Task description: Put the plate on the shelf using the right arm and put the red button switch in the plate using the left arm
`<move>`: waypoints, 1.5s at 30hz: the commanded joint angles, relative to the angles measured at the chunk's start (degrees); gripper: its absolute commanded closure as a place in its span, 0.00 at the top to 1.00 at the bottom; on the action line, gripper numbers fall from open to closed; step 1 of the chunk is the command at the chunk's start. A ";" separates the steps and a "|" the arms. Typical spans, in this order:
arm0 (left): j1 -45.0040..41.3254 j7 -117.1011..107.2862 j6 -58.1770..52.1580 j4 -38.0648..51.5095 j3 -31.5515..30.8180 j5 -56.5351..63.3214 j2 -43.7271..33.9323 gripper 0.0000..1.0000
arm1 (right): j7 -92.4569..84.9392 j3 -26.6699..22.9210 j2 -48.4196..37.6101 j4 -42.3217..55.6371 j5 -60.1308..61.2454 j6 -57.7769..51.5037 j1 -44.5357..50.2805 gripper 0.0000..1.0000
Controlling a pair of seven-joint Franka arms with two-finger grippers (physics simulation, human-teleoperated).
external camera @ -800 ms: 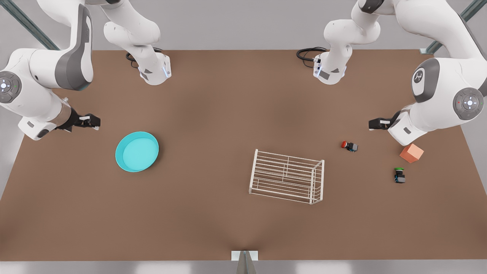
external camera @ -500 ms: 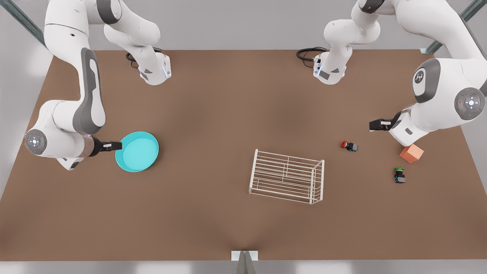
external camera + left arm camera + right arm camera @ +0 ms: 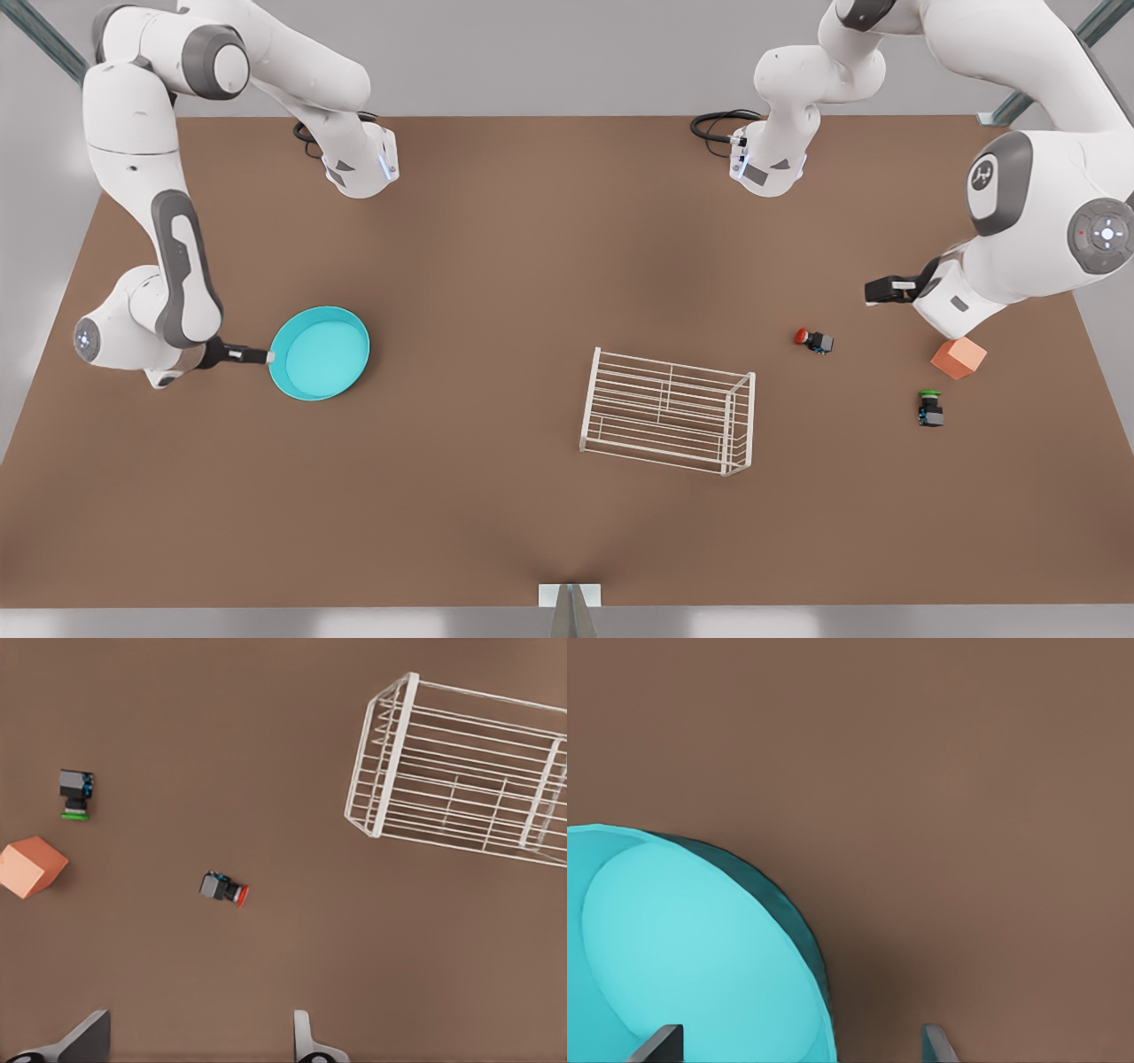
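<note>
Plate (image 3: 319, 353) flat on the brown table (image 3: 496, 266), well away from the shelf (image 3: 668, 411), toward the front view's left. Right gripper (image 3: 263, 356) at the plate's outer edge, fingers (image 3: 658, 1045) spread wide, straddling the rim, not clamped. Red button switch (image 3: 813, 340) on its side just beyond the shelf's far end. Left gripper (image 3: 873, 292) hovering above and beyond that switch, fingers (image 3: 303, 1041) wide apart, empty. Green-capped switch (image 3: 929, 408) and orange cube (image 3: 958, 356) farther out from the shelf.

The right gripper (image 3: 264, 356) meets the plate's (image 3: 319, 353) rim on the counter (image 3: 496, 266); the left gripper (image 3: 873, 292) hovers near the red button switch (image 3: 813, 339).
</note>
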 commanded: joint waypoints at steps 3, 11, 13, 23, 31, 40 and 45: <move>-0.20 -0.79 -1.15 0.02 -0.17 0.01 0.02 1.00 | -11.36 0.09 0.22 -3.57 3.93 11.12 0.23 1.00; -0.02 -1.14 -1.06 0.02 -0.08 0.18 0.11 1.00 | -12.15 0.36 1.37 -4.72 3.75 11.56 1.99 0.99; 0.94 -1.14 0.08 0.02 0.18 0.27 0.11 1.00 | -12.94 0.27 1.54 -4.72 3.75 11.56 1.90 0.99; 2.53 -0.70 0.00 0.11 -0.08 0.45 0.37 1.00 | -14.61 0.27 2.07 -4.54 3.31 11.30 2.08 0.37; 2.44 -0.79 -0.44 0.02 -0.17 0.36 0.37 1.00 | -16.11 0.36 -0.92 -3.58 3.31 8.66 2.25 0.21; 2.44 -1.05 -1.85 0.02 -0.17 0.45 0.37 1.00 | -14.97 9.58 -0.65 15.23 3.93 -6.19 8.14 0.21; 2.18 -1.14 -1.94 0.02 -0.17 0.53 0.37 1.00 | 0.41 11.70 1.45 23.49 9.73 -6.37 19.21 0.21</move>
